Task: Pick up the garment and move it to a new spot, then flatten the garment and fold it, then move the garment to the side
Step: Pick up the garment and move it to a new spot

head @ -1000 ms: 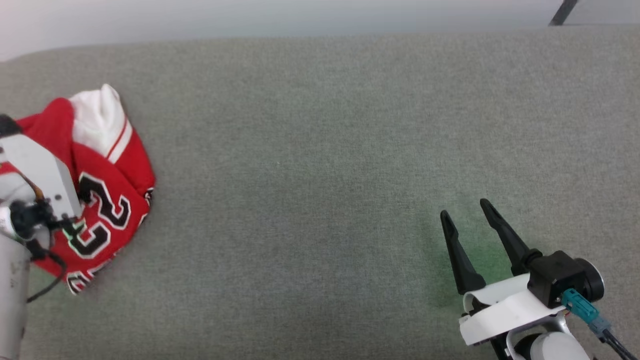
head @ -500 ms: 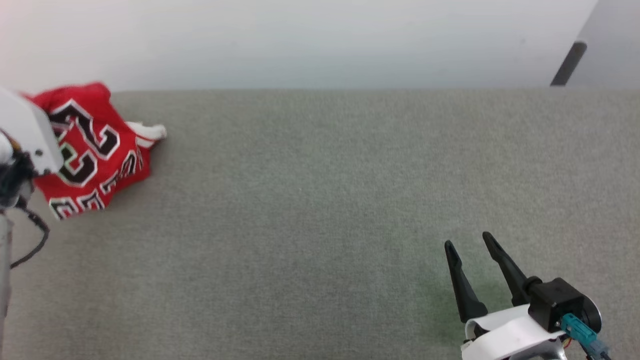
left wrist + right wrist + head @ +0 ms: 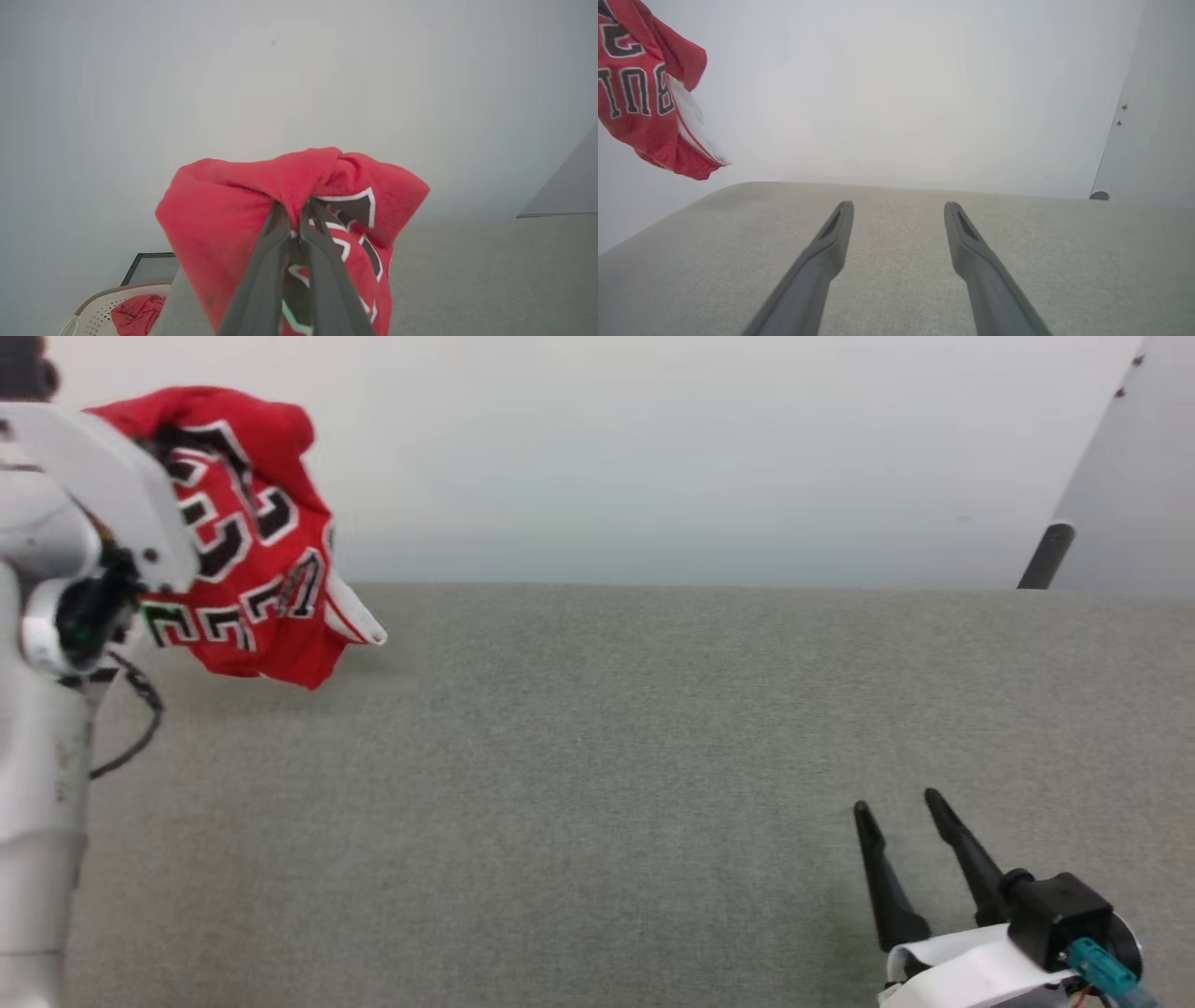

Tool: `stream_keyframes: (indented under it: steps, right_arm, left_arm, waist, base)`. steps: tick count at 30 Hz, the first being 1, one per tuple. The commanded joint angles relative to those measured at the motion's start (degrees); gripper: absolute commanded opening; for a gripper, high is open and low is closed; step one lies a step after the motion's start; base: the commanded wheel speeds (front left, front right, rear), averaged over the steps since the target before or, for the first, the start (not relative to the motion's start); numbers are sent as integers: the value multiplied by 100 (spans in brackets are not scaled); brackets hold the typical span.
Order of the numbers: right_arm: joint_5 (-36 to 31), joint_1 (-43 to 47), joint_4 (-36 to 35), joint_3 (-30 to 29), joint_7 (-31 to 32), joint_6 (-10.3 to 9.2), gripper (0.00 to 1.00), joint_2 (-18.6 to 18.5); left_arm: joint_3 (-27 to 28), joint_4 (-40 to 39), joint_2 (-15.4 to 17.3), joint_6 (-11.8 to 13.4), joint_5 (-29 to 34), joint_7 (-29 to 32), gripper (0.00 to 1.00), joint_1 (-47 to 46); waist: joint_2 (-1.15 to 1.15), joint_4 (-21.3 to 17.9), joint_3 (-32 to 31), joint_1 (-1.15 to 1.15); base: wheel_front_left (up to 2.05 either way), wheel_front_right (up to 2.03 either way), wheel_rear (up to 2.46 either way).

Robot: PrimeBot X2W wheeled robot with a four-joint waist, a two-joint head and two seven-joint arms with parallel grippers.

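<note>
Garment (image 3: pixel 266 616) hangs bunched above the far left of the surface (image 3: pixel 607 756), long axis roughly vertical, lower tip pointing down, top fold pinched between left fingers (image 3: pixel 266 261), right fingers (image 3: pixel 822 261) spread over the surface's near right.

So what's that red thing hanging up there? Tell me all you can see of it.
The garment is a bright red jersey of soft-looking cloth, with black white-outlined numerals and lettering and a white sleeve edged in red. It hangs bunched and crumpled in the air, pinched at its top fold by the left gripper, whose fingers are shut on it. Its lowest corner seems clear of the grey fabric surface below.
</note>
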Motion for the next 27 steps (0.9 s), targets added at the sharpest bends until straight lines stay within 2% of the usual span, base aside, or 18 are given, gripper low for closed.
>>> stream_keyframes:
  steps: [1,8,15,22,27]
  right_arm:
    - [-12,34,21,-74,-37,3,100,2]
    - [-139,109,50,-670,-87,3,100,8]
    - [-234,175,49,-1187,-111,3,100,13]
    - [-129,214,76,-1227,-138,3,100,16]
    - [4,172,187,-1093,-195,3,100,16]
  left_arm:
    - [-27,-107,-104,-31,-79,20,0,105]
    - [-181,-865,-573,-18,-487,398,0,495]
    - [-475,-1474,-857,106,-665,893,0,935]
    - [-796,-1657,-916,204,-732,1317,0,1599]
    - [-1055,-1335,-943,109,-796,1536,0,2102]
  waist:
    - [0,-162,-60,0]
    - [0,-686,-46,0]
    - [0,-1317,32,0]
    - [0,-1859,168,0]
    - [0,-2108,259,0]
  base:
    - [0,0,0]
    - [0,0,0]
    - [0,0,0]
    - [0,0,0]
    - [0,0,0]
